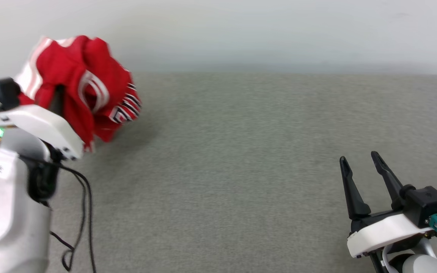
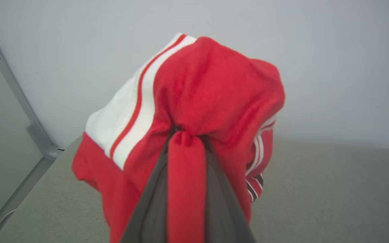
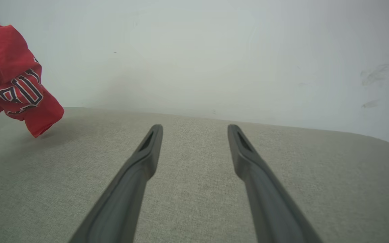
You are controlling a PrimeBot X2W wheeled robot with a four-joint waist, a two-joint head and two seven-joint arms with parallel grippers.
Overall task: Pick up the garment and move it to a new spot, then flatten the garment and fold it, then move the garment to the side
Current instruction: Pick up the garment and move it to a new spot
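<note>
The garment (image 1: 82, 87) is a red shirt with white striped trim and black lettering, bunched up and hanging above the grey surface at the far left. My left gripper (image 2: 187, 133) is shut on a fold of the garment (image 2: 208, 94), red cloth pinched between its dark fingers (image 2: 150, 209). In the head view its tips are buried in the cloth. In the right wrist view a corner of the garment (image 3: 15, 91) with the print hangs at the far left. My right gripper (image 1: 359, 158) stands open at the lower right, nothing between its fingers (image 3: 140, 168), raised well over the surface.
A grey fabric surface (image 1: 241, 170) spreads across the view up to a pale wall (image 1: 279, 34). Black cables (image 1: 84, 212) hang from my left arm. A grey frame edge (image 2: 22, 111) runs along the surface's left side.
</note>
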